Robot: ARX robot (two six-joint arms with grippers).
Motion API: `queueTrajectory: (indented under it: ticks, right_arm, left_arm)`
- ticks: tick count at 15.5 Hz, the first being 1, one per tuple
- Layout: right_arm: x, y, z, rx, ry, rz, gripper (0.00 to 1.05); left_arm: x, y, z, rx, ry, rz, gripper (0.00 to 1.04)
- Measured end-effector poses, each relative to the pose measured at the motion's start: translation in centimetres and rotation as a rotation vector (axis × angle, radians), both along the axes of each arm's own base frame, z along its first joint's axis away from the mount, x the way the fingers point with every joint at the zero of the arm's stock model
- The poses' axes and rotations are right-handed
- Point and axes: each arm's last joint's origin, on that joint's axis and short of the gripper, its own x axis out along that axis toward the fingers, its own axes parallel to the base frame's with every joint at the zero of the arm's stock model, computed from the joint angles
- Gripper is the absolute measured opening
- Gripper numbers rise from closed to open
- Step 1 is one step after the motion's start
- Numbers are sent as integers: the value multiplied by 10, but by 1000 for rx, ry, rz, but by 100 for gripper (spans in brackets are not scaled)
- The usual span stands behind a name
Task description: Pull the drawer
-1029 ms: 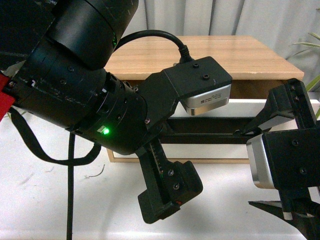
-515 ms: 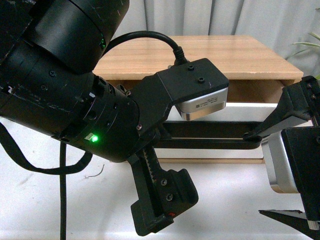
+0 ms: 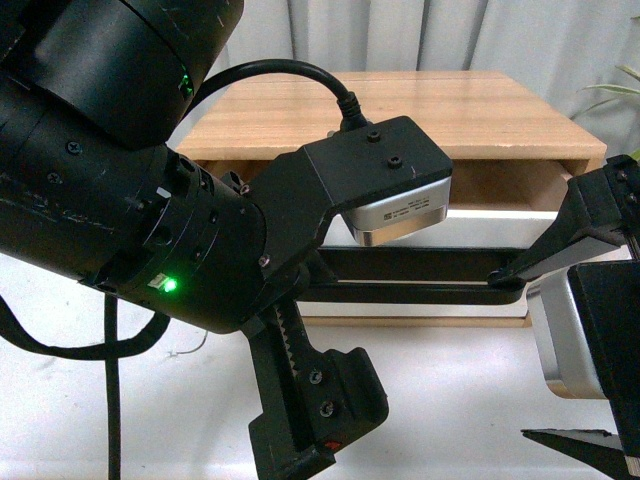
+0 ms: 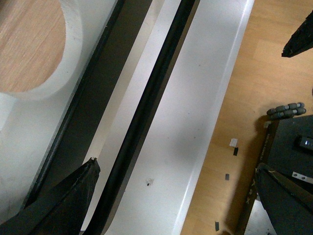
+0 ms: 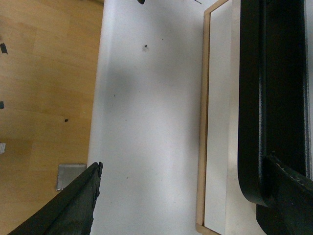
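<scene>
Right claw point(image 5: 181, 164) straddles drawer point(image 3: 480, 228) handle point(image 5: 249, 98) — fingers apart.

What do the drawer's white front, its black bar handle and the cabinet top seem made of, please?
White drawer front: likely painted or laminated wood, smooth, grainless. Long black bar handle: metal or plastic, slight sheen. Tan cabinet top: wood or wood-look laminate, streaky grain.

A wooden cabinet point(image 3: 480, 110) stands on a white table point(image 3: 440, 400). A pale grey curtain point(image 3: 450, 35) hangs behind the cabinet, and green plant leaves point(image 3: 608, 90) show beside its far right corner. Past the table's edge away from the cabinet lies wood-patterned floor point(image 4: 274, 73) with small scraps point(image 4: 234, 142).
</scene>
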Motion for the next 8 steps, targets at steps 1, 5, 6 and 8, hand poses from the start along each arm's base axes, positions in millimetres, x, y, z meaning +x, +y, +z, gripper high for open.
queueTrajectory:
  ticks: [1, 5, 6, 8]
  right_arm:
    - [0, 0, 0, 3, -7, -2, 98]
    - [0, -4, 11, 27, 14, -48, 98]
    - [0, -6, 16, 34, 15, -56, 98]
    - [-2, -8, 33, 66, 5, -62, 98]
  left_arm:
    - [0, 0, 0, -1, 2, 3, 98]
    - [-3, 2, 8, -56, 41, 22, 98]
    - [-4, 4, 11, -71, 47, 26, 98]
    - [-7, 6, 25, -129, 48, 33, 98]
